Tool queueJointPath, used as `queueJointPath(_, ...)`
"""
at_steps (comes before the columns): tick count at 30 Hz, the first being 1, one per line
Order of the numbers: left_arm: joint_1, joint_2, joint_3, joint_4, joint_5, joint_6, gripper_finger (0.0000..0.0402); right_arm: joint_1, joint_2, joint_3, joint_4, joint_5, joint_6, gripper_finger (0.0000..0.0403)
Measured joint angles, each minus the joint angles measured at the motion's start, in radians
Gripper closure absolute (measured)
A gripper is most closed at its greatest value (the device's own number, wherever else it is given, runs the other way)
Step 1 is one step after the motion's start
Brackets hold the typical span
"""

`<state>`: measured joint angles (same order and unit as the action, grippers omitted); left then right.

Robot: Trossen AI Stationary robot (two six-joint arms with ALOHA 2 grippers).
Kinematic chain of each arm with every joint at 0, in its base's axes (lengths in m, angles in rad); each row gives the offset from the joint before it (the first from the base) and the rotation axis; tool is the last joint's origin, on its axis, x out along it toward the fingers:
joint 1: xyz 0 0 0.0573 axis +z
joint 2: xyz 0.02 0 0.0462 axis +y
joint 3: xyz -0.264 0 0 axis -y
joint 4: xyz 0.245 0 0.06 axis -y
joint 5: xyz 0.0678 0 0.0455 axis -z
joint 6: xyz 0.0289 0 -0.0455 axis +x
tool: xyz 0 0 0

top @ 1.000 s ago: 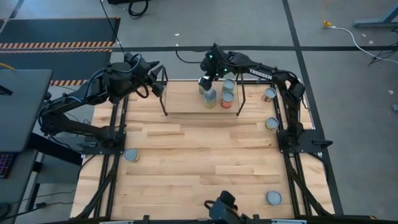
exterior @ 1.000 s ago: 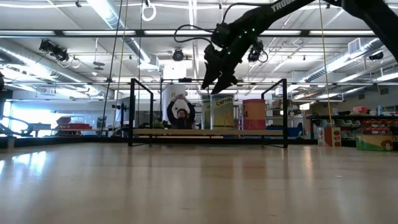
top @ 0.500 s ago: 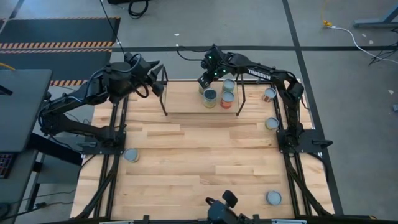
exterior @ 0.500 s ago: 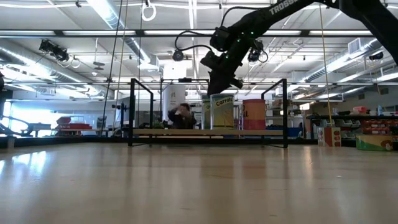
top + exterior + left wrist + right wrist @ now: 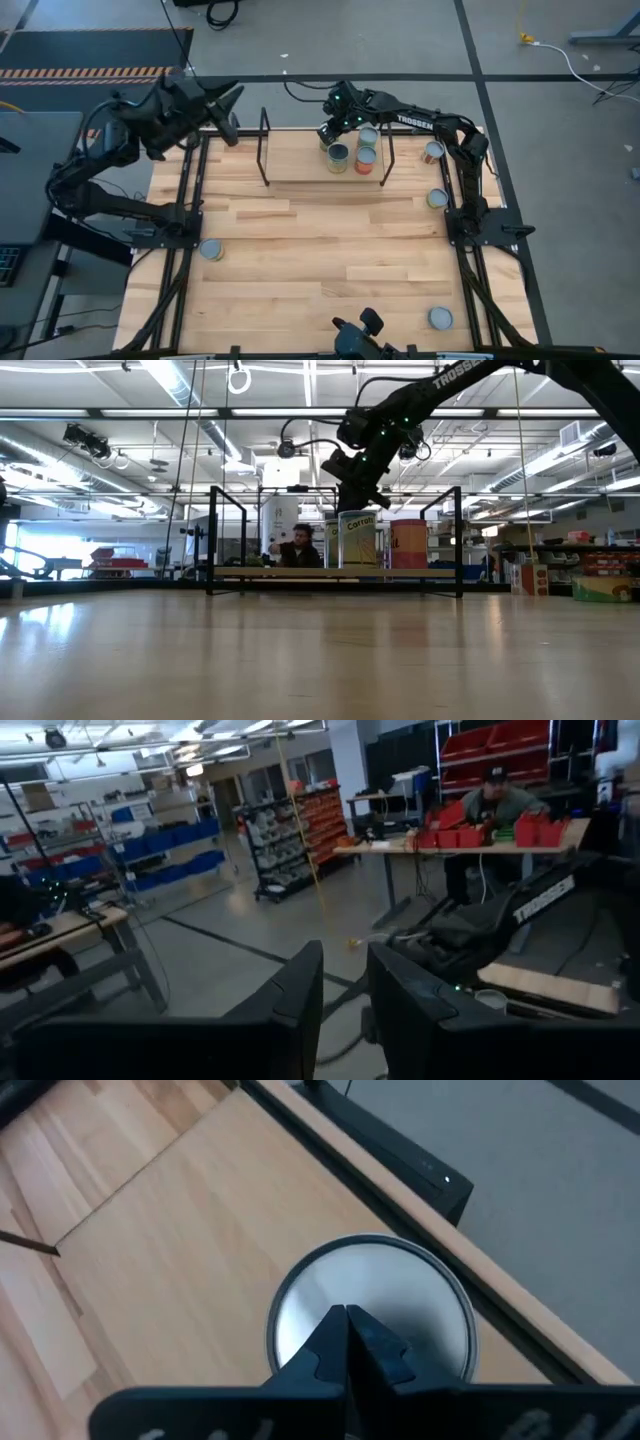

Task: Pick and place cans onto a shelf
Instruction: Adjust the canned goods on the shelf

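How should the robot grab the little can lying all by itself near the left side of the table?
The lone can stands upright with its round lid up and bare table all round. Best guess: come straight down from above and pinch its curved sides, just under the lid.

The shelf [image 5: 300, 165] stands at the far middle of the table, a low pale wooden board between thin black end frames. Four cans stand upright on its right half, clustered close together. The front-left one [image 5: 338, 156] has a silver lid and a yellowish label reading "Carrots" in my low view; the one just beside it [image 5: 365, 159] wears orange. Behind them stand another silver-lidded can [image 5: 368, 137] and one [image 5: 372, 1308] I mostly cover, its label hidden. Four more cans sit on the tabletop: two by the right edge [image 5: 432, 152] [image 5: 437, 198], one near the left edge [image 5: 210, 250], one at the near right [image 5: 440, 318].
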<state>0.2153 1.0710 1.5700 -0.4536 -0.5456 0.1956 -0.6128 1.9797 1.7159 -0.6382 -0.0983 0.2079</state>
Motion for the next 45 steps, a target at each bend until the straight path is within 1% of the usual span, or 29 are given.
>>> queueJointPath(8, 0.000, 0.000, 0.001, -0.017, 0.000, -0.001, 0.0312, 0.000, -0.007, -0.015, -0.007, 0.074, 0.047, 0.0399)
queueJointPath(12, 0.000, 0.002, 0.001, -0.017, 0.001, -0.001, 0.0312, -0.004, -0.021, -0.015, -0.058, 0.091, 0.063, 0.0399)
queueJointPath(16, 0.000, 0.002, 0.001, -0.017, 0.000, -0.001, 0.0312, -0.004, -0.040, -0.017, -0.114, 0.140, 0.063, 0.0400)
queueJointPath(24, 0.000, 0.002, 0.001, -0.016, 0.000, -0.001, 0.0312, -0.004, -0.050, -0.013, -0.131, 0.113, 0.063, 0.0399)
queueJointPath(26, 0.000, 0.002, 0.001, -0.016, 0.000, -0.001, 0.0312, -0.002, -0.061, -0.007, -0.137, 0.069, 0.063, 0.0399)
queueJointPath(29, 0.000, 0.002, 0.001, -0.016, -0.001, 0.000, 0.0312, 0.016, -0.094, -0.002, -0.150, -0.065, 0.066, 0.0399)
queueJointPath(31, 0.000, 0.002, 0.001, -0.016, -0.002, 0.000, 0.0312, 0.038, -0.104, -0.001, -0.186, -0.102, 0.065, 0.0399)
queueJointPath(38, 0.000, -0.001, 0.001, -0.016, -0.009, 0.001, 0.0312, 0.101, -0.084, -0.001, -0.244, -0.072, 0.078, 0.0399)
queueJointPath(40, 0.000, -0.001, 0.001, -0.016, -0.013, 0.001, 0.0312, 0.110, -0.079, -0.003, -0.295, -0.069, 0.098, 0.0399)
queueJointPath(45, 0.000, -0.001, 0.001, -0.016, -0.015, 0.001, 0.0312, 0.113, -0.091, -0.001, -0.394, 0.005, 0.110, 0.0399)
